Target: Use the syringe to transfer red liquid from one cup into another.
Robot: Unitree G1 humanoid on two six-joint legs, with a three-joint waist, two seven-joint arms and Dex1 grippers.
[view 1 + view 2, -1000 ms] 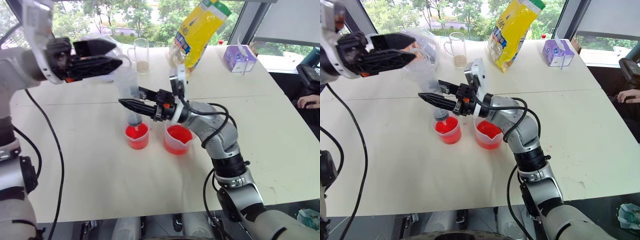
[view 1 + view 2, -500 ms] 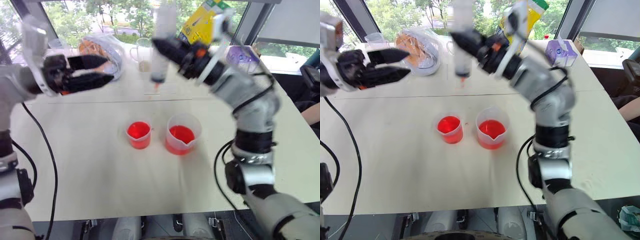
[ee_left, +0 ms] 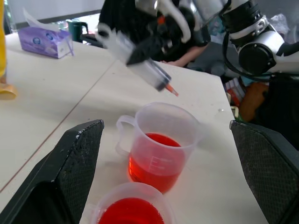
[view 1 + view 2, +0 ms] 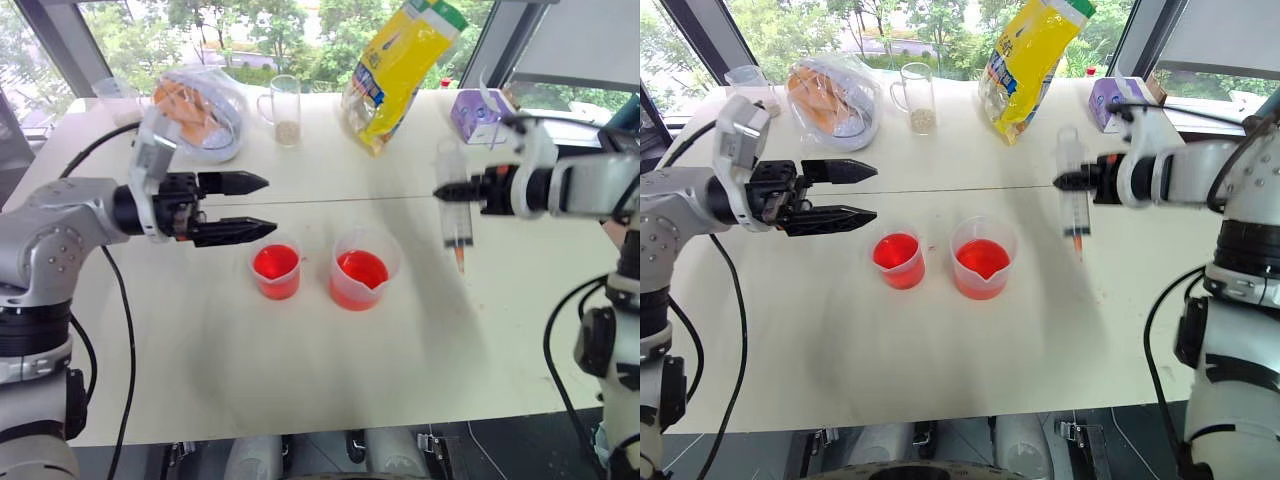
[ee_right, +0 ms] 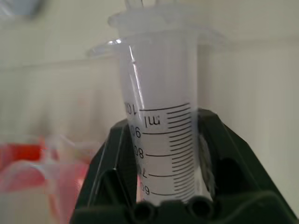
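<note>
Two clear plastic cups stand side by side at the table's middle, both holding red liquid (image 4: 361, 270). The wider cup (image 4: 362, 290) is on the right and the narrower cup (image 4: 276, 282) on the left. Right of the wider cup my right gripper (image 4: 452, 190) is shut on the syringe (image 4: 455, 222). The syringe hangs upright above the table with its orange tip down, and in the right wrist view its graduated barrel (image 5: 163, 126) sits between the fingers. Left of the narrower cup my left gripper (image 4: 270, 205) is open and empty, pointing level at the cups. In the left wrist view its fingers (image 3: 70, 177) frame both cups.
Along the far edge stand a yellow bag (image 4: 400, 60), a glass mug (image 4: 285, 105), a purple tissue box (image 4: 475, 115), a plastic-wrapped bowl (image 4: 200, 100) and a small clear cup (image 4: 115, 92). A seam crosses the table (image 4: 300, 380) behind the cups.
My right gripper lifted the syringe out of the narrower cup, swung it high, then across to the right of the wider cup. The left gripper sank lower, still open.
</note>
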